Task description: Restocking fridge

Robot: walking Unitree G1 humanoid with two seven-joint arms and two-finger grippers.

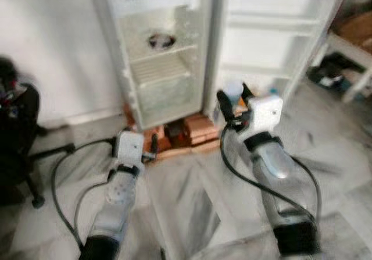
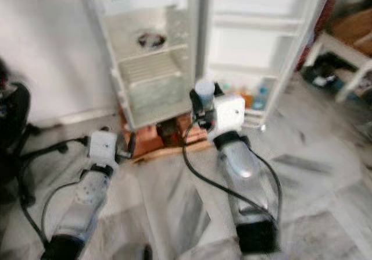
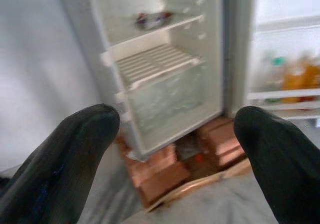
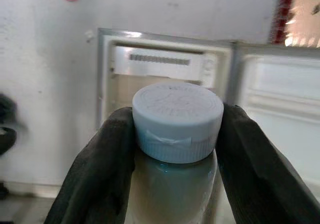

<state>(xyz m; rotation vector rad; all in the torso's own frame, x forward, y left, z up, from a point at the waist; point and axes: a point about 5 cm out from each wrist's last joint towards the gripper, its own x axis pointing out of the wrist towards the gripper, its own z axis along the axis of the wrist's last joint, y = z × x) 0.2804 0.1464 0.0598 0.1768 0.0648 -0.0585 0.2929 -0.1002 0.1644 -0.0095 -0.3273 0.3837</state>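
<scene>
A small white fridge (image 1: 163,56) stands open on bricks, its door (image 1: 273,39) swung to the right. My right gripper (image 1: 232,103) is shut on a bottle (image 4: 175,149) with a pale blue cap (image 4: 177,121), held upright in front of the door's lower shelf. A dark item (image 1: 161,40) lies on the fridge's upper shelf. Several bottles (image 3: 292,76) stand in the lower door shelf. My left gripper (image 1: 152,146) is open and empty, low in front of the bricks.
Red bricks and a wooden board (image 1: 186,135) lie under the fridge. A black chair (image 1: 17,138) stands at the left. A white shelf unit (image 1: 349,56) with clutter is at the right. Marble floor (image 1: 192,202) lies between my arms.
</scene>
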